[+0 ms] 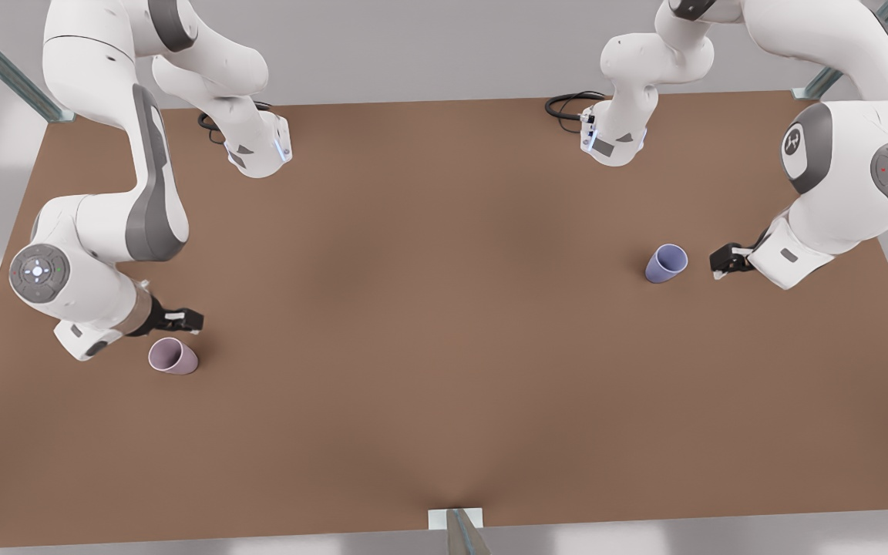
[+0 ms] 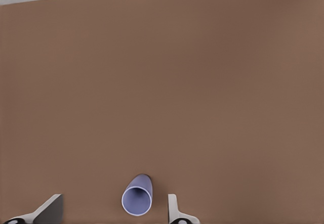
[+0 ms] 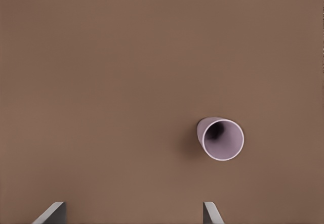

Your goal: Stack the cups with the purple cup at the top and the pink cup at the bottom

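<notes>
Pink cup (image 1: 173,356) stands upright on the brown table (image 1: 444,324), nearest the front edge of anything and close to the edge on the front view's left. Right gripper (image 1: 191,319) hovers just beside it, not touching. That arm is folded, elbow high, wrist bent toward the table. In the right wrist view the pink cup (image 3: 221,138) lies ahead of the spread fingers (image 3: 211,214), outside the gap between them; nothing held.

Purple cup (image 1: 667,264) stands upright near the opposite side edge, well apart from the pink one. Left gripper (image 1: 720,263) sits just beside it on the side toward that edge. Left arm is also folded, forearm angled down. In the left wrist view the purple cup (image 2: 137,195) sits between the wide-open fingers (image 2: 174,210) without contact; nothing held.

Finger bases are cut off in both wrist views. Upper links of both arms run out of the front view.
</notes>
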